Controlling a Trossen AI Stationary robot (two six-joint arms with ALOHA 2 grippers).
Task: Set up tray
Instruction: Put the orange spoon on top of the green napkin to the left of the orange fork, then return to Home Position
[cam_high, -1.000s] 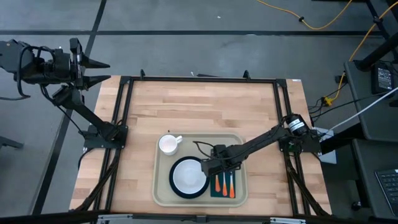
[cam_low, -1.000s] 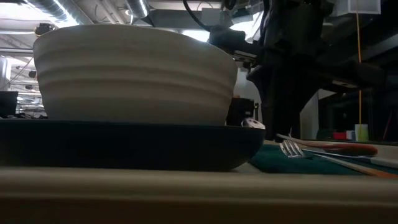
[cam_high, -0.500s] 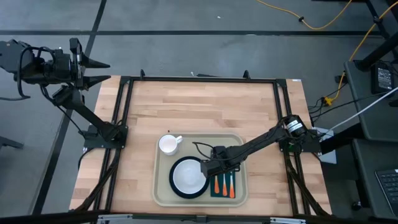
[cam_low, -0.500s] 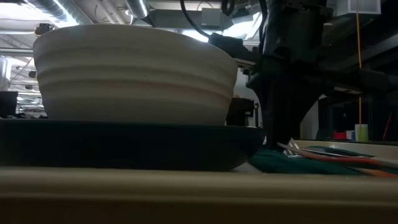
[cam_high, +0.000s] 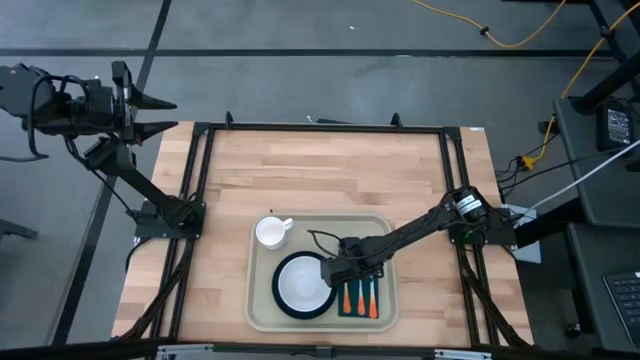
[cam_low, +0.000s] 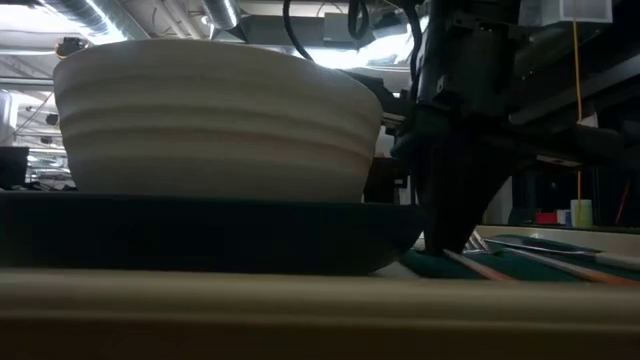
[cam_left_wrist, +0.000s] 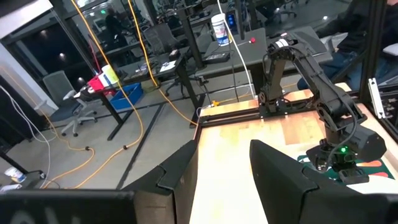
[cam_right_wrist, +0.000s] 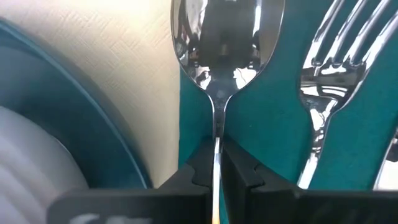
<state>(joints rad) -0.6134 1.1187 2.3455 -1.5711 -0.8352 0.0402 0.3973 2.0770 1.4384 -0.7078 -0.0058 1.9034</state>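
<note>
- Since a second ago my right gripper (cam_high: 336, 272) has lowered onto the dark green napkin (cam_right_wrist: 267, 118), fingers pinching the steel spoon (cam_right_wrist: 219, 56).
- Cream plastic tray (cam_high: 262, 300) sits on the pale wood-plank tabletop (cam_high: 320, 170).
- My left gripper (cam_high: 160, 113) waits off-table, fingers apart.

Glossy metal spoon (cam_right_wrist: 219, 43), matt textured plastic tray (cam_right_wrist: 124, 68), wood table (cam_high: 320, 170)

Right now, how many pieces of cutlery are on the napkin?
3, side by side on the green napkin at the tray's right end: the spoon nearest the plate, pinched by the right gripper; the fork next; the third outermost.
</note>
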